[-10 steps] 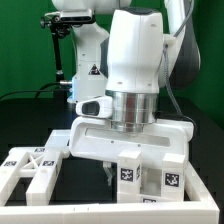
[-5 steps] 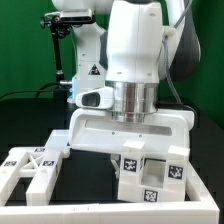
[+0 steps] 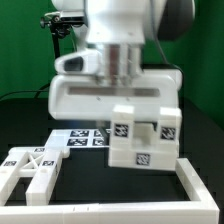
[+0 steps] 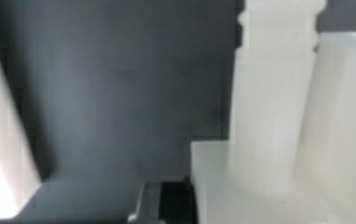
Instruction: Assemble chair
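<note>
My gripper (image 3: 127, 106) is shut on a chunky white chair block (image 3: 141, 137) with black-and-white marker tags and holds it off the table, right of centre in the exterior view. The fingertips are hidden behind the block's top. A white cross-braced chair frame (image 3: 30, 166) lies on the table at the exterior view's left, apart from the block. In the wrist view the block (image 4: 285, 120) fills one side as blurred white uprights over the dark table, with one dark finger (image 4: 164, 202) against its edge.
The marker board (image 3: 80, 138) lies flat on the table behind and below the gripper. A low white L-shaped corner rail (image 3: 150, 192) runs along the front and up the exterior view's right. My own arm's base (image 3: 85, 45) stands at the back.
The gripper has risen and shifted toward the exterior view's left, carrying the white block up with it. The marker board is now uncovered. The cross-braced frame has not moved.
</note>
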`<state>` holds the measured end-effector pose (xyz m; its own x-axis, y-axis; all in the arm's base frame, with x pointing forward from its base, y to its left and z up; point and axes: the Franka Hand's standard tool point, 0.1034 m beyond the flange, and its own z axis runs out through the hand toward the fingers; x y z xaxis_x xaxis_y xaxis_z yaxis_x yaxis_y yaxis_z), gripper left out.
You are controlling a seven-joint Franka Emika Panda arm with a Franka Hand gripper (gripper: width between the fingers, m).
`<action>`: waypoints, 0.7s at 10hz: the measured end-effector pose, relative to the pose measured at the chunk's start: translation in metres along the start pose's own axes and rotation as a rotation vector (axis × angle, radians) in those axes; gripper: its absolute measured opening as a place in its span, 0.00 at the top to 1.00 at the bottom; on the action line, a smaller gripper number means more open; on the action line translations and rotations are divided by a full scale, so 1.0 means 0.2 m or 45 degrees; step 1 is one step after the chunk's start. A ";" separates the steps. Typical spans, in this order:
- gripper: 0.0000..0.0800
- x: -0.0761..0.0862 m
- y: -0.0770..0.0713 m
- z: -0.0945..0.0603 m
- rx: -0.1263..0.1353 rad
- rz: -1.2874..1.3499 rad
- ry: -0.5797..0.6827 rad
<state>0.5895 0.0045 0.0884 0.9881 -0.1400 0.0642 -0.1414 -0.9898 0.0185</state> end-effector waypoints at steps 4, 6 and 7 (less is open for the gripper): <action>0.96 -0.07 0.02 0.01 0.002 0.008 -0.358; 0.96 -0.13 0.11 -0.01 0.017 -0.185 -0.578; 0.96 -0.13 0.13 -0.03 0.026 -0.201 -0.710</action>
<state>0.5605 -0.0174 0.0926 0.8806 0.0218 -0.4733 0.0063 -0.9994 -0.0344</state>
